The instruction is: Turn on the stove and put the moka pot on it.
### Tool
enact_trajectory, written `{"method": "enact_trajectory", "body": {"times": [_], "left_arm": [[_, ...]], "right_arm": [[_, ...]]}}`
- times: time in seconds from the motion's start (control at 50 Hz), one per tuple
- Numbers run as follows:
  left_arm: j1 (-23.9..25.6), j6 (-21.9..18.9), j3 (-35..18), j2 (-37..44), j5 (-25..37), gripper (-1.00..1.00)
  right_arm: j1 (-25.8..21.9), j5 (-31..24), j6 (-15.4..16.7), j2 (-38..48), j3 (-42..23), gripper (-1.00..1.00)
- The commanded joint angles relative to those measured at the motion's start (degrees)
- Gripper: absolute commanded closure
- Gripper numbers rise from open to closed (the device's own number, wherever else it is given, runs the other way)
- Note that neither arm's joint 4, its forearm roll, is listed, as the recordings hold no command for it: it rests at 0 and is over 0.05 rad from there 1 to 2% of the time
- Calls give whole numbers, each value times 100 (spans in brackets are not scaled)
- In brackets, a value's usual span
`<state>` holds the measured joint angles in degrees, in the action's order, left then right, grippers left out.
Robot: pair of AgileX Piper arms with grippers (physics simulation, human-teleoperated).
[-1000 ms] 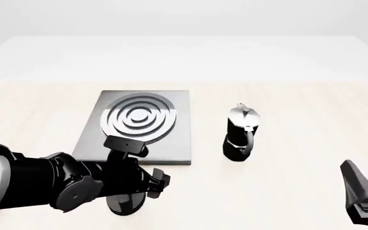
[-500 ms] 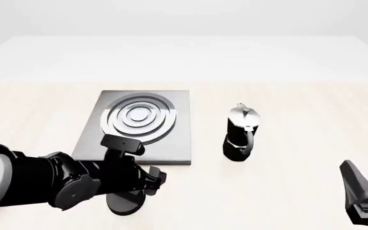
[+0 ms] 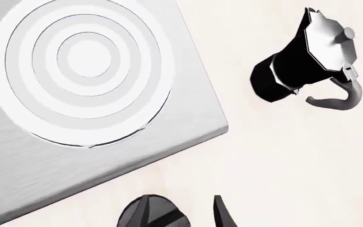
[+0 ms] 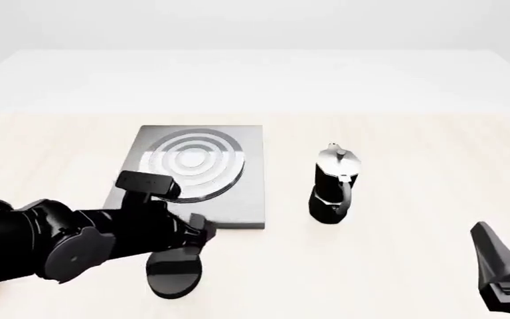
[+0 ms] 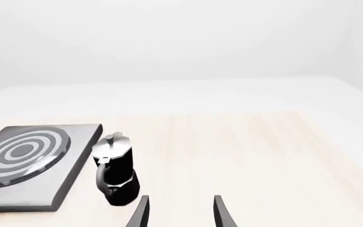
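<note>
Front view: we see the moka pot (image 4: pixel 333 183) upright on the table (image 4: pixel 414 153), at about 3 o'clock from the stove (image 4: pixel 237 199), apart from it.
Knob: the black oval knob (image 4: pixel 175 274) lies at 6 o'clock from the stove plate, just off its near edge, under our left gripper (image 4: pixel 197 234).
Left gripper state: in the left wrist view both fingers show at the knob (image 3: pixel 153 215), spread apart with a clear gap between them.
Right gripper state: our right gripper (image 5: pixel 178 213) has its fingers spread with bare table between them, holding nothing, well short of the pot (image 5: pixel 113 172).
Handling, as we judge it: the pot looks rigid and metal, likely weighty for its size and top-heavy, so it could tip if nudged high.
Where to hold: we would pinch the narrow waist or the curved handle (image 3: pixel 336 94); the faceted walls give flat faces for the pads.
Materials: brushed grey stove plate (image 3: pixel 55 170), concentric silver rings, glossy black pot body, silver lid with knob, pale wood-toned tabletop.
</note>
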<state>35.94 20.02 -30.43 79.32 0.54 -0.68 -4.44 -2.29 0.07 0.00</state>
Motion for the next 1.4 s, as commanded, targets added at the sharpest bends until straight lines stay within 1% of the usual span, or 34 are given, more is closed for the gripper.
{"method": "enact_trajectory", "body": {"times": [0.02,0.08,0.2,0.26,0.3,0.32,0.34,0.38,0.42,0.46,0.48,0.52,0.54,0.58,0.62,0.64,0.68,0.72,0.74,0.78,0.82,0.86,0.9,0.92,0.94,1.0,1.12,1.16,1.2,1.22,1.28,1.34,1.36,1.4], "left_arm": [[-317,-338,-214,-1209,751,-100],[-395,-370,-307,-1604,987,-100],[-480,-424,-418,-2099,1307,-100],[-653,-603,-455,-2594,1465,-100],[-697,-590,-480,-2822,1570,-100],[-856,-733,-502,-3108,1638,-100],[-910,-765,-520,-3285,1677,-100],[-1009,-802,-529,-3432,1740,-100],[-1177,-916,-508,-3709,1757,-100],[-1446,-1128,-466,-4122,1752,-100],[-1482,-1127,-439,-4230,1740,-100],[-1677,-1348,-371,-4487,1703,-100],[-1674,-1300,-334,-4587,1671,-100],[-1955,-1418,-233,-4834,1625,-100],[-2027,-1376,-162,-4890,1582,-100],[-2165,-1491,-116,-5119,1550,-100],[-2205,-1574,-80,-5308,1545,-100],[-2263,-1492,-4,-5588,1555,-100],[-2359,-1564,44,-5727,1569,-100],[-2467,-1516,151,-5995,1565,-100],[-2610,-1620,215,-6196,1544,-100],[-2483,-1584,313,-6331,1516,-100],[-2613,-1750,407,-6742,1486,-100],[-2749,-1905,466,-7129,1531,-100],[-2744,-1809,539,-7134,1529,-100],[-2829,-1769,808,-7250,1430,-100],[-3124,-1950,1263,-7797,1295,-100],[-3179,-1854,1454,-7877,1169,-100],[-3310,-1909,1665,-7921,968,-100],[-3342,-1798,1772,-7923,884,-100],[-3483,-1857,2124,-7927,472,-100],[-3419,-2000,2445,-7931,120,-100],[-3545,-1942,2562,-7931,-27,-100],[-3612,-1966,2702,-7931,-102,-100]], "right_arm": [[-30,85,35,10,0,-100],[-46,115,61,18,-1,-100],[-73,148,99,32,-1,-100],[-81,161,120,28,-1,-100],[-87,169,139,27,-2,-100],[-89,170,145,27,-2,-100],[-90,170,154,27,-2,-100],[-93,173,164,27,-2,-100],[-103,182,174,29,-3,-100],[-112,180,182,29,-2,-100],[-114,181,186,29,-2,-100],[-121,181,182,28,-2,-100],[-125,182,182,29,-2,-100],[-145,187,187,38,-2,-100],[-161,196,193,48,-2,-100],[-172,205,200,53,-2,-100],[-171,211,201,52,-2,-100],[-166,220,200,48,-2,-100],[-155,221,198,52,-2,-100],[-156,223,197,60,-2,-100],[-170,232,207,74,-2,-100],[-176,269,235,116,-2,-100],[-183,313,248,152,-2,-100],[-188,339,253,170,-2,-100],[-190,354,254,176,-2,-100],[-199,362,234,170,-2,-100],[-220,373,215,166,-2,-100],[-220,359,215,145,-2,-100],[-215,344,213,119,-2,-100],[-211,339,217,107,-3,-100],[-196,338,235,84,-5,-100],[-168,341,273,5,-3,-100],[-145,360,300,1,-9,-100],[-146,361,345,-2,-41,-100]]}}
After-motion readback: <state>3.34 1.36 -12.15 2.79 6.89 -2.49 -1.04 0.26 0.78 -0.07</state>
